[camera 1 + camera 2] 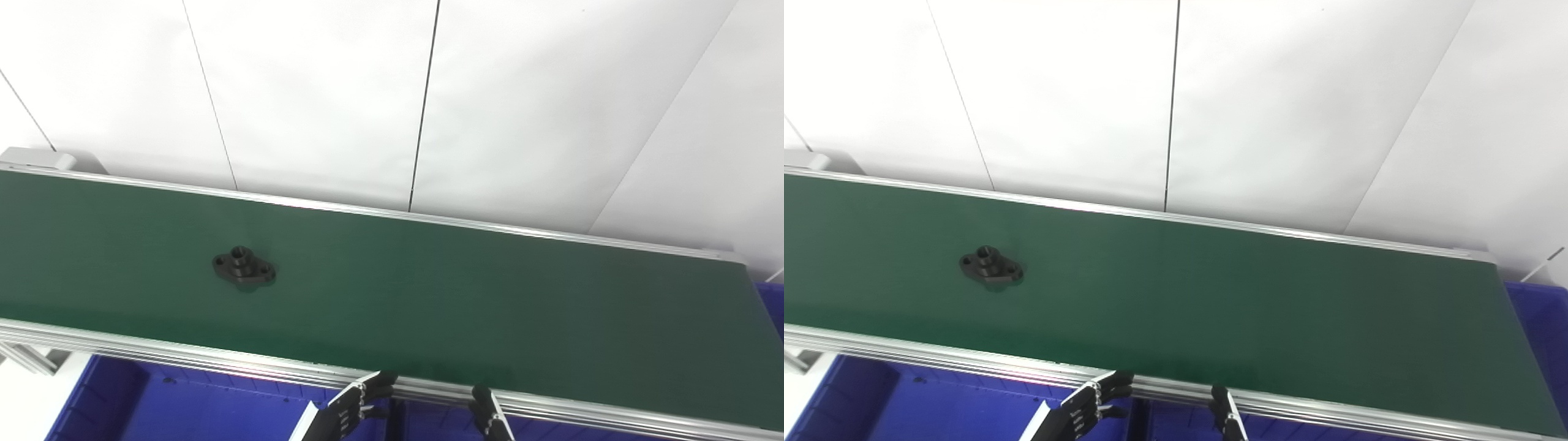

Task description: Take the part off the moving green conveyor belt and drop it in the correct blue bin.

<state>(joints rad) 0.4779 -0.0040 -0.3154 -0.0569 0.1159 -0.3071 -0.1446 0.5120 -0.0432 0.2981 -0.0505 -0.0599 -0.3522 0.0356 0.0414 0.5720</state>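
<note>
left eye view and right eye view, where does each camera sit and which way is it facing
Left eye view: on the robot's head, looking down and forward at the green conveyor belt; only the left hand and right hand show at the bottom edge.
Right eye view: beside it, a little to the right, so everything sits further left; same hands.
Shared: the black flanged part on the belt, blue bin below, white wall panels behind.

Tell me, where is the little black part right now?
The black part lies alone on the green belt's left half, far from both hands at the bottom edge.
</note>
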